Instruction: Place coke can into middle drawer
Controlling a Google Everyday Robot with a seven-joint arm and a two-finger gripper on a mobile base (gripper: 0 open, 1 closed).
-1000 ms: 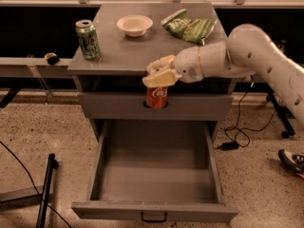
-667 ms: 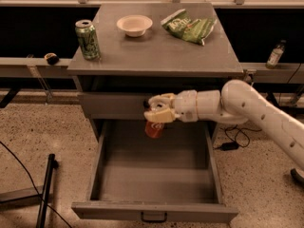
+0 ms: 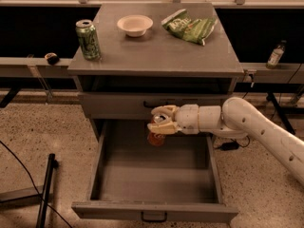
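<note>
Gripper holds coke can above middle drawer, near its back

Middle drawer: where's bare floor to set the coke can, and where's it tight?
The floor of the middle drawer is bare from the front wall back, between both side walls. It is tight only at the rear, where the end effector, shut on the coke can, hangs just below the closed drawer front and its black handle.

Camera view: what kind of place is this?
Probably a robot lab, not a home: a lone grey cabinet on a speckled floor, a black stand beside it, and the gripper holding the coke can over the open middle drawer.
</note>
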